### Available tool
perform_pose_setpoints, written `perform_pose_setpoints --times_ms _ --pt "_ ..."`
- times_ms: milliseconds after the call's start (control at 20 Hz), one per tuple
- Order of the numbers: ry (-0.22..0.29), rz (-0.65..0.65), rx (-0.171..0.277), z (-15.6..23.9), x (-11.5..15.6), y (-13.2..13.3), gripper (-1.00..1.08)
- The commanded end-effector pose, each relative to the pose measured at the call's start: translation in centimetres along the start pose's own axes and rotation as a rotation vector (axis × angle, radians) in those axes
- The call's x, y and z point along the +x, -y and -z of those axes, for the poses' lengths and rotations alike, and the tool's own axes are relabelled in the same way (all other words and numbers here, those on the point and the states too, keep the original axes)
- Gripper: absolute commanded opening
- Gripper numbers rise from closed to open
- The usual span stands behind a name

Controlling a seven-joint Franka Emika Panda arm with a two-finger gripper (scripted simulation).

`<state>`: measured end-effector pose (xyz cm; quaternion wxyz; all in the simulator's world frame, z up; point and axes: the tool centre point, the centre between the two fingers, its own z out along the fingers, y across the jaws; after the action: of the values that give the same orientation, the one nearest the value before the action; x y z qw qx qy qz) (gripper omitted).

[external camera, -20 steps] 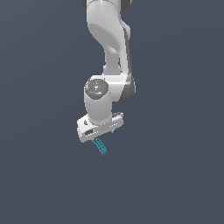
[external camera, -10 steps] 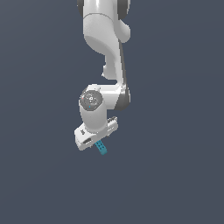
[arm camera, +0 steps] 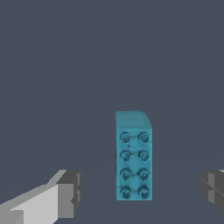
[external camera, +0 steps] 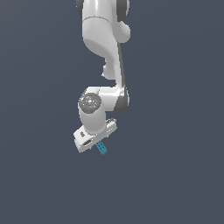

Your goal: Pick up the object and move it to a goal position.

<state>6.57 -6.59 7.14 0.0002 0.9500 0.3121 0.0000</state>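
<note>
In the exterior view, the white gripper (external camera: pixel 97 141) has shifted toward that view's left over the last second, now above the tiny teal-blue studded block (external camera: pixel 101 148). In the wrist view, the block (arm camera: pixel 133 157) lies between spread fingers (arm camera: pixel 69 194), untouched, so grasping remains.

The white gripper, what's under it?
Under the white gripper sits a tiny teal block with studs on top, between the open fingers, touching neither. Part of the block's end is hidden behind the gripper in the exterior view.
</note>
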Motion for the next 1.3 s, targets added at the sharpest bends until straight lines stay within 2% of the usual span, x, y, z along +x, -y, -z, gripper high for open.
perform_pose_setpoints --times_ms 0,400,700,750,1250 --pt "0.0 0.001 0.0 -0.5 0.0 0.0 1.0" --pt "0.0 0.004 0.0 -4.3 -0.1 0.1 1.0" --pt "0.0 0.005 0.0 -4.9 0.0 0.0 1.0" --pt "0.0 0.005 0.0 -4.9 0.0 0.0 -1.0" --pt "0.0 0.004 0.001 -4.9 0.0 0.0 -1.0"
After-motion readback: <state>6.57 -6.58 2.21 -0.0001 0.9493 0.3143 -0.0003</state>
